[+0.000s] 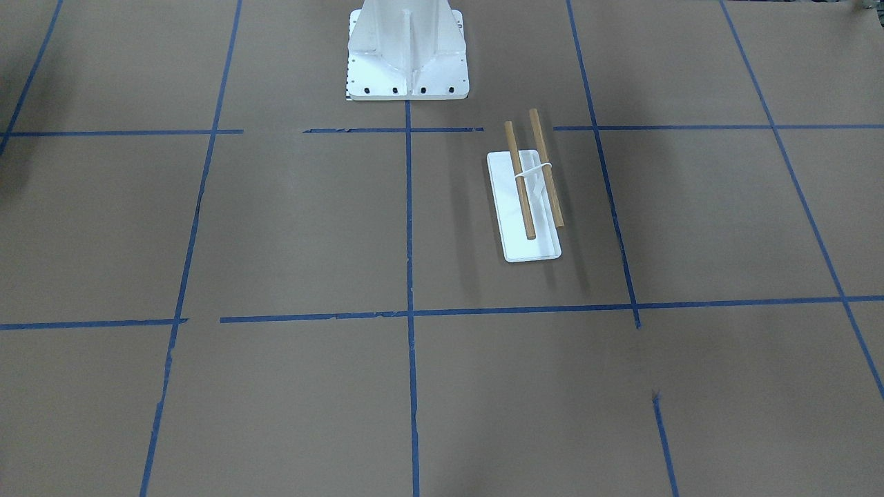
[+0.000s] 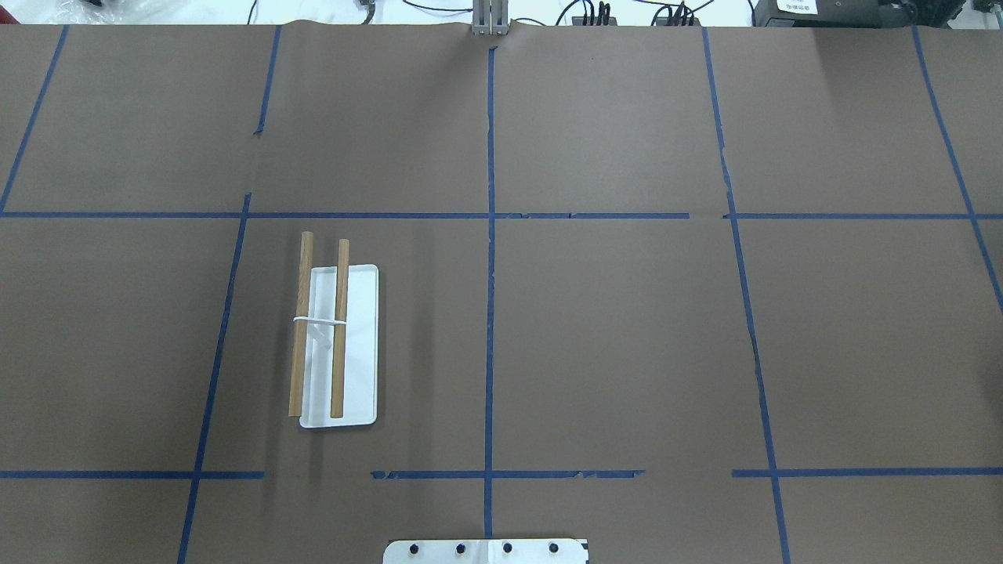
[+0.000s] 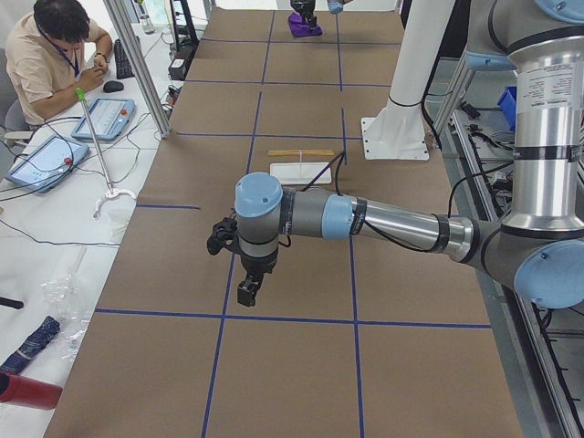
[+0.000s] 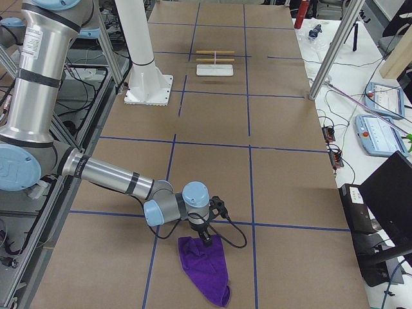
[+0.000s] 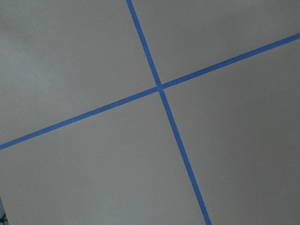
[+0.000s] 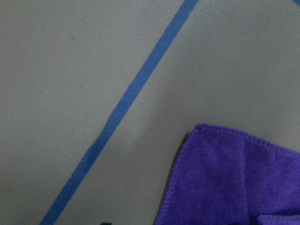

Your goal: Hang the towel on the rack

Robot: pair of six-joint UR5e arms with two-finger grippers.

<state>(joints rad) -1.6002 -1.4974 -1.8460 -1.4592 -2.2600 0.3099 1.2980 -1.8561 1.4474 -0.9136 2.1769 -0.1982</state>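
The rack (image 1: 532,172) has two wooden dowels over a small white tray and stands bare on the brown table; it also shows in the overhead view (image 2: 321,329) and both side views (image 3: 301,153) (image 4: 214,53). The purple towel (image 4: 207,267) lies crumpled on the table at the robot's right end, far from the rack. Its corner fills the lower right of the right wrist view (image 6: 234,178). My right gripper (image 4: 206,239) points down at the towel's near edge; it is open. My left gripper (image 3: 246,292) hangs over bare table; I cannot tell its state.
The large white bolted pedestal (image 1: 407,55) stands at the table's robot side, near the rack. Blue tape lines (image 5: 159,88) cross the brown paper. An operator (image 3: 55,55) sits at a side table with tablets. A slanted metal post (image 4: 331,58) stands by the table's far edge.
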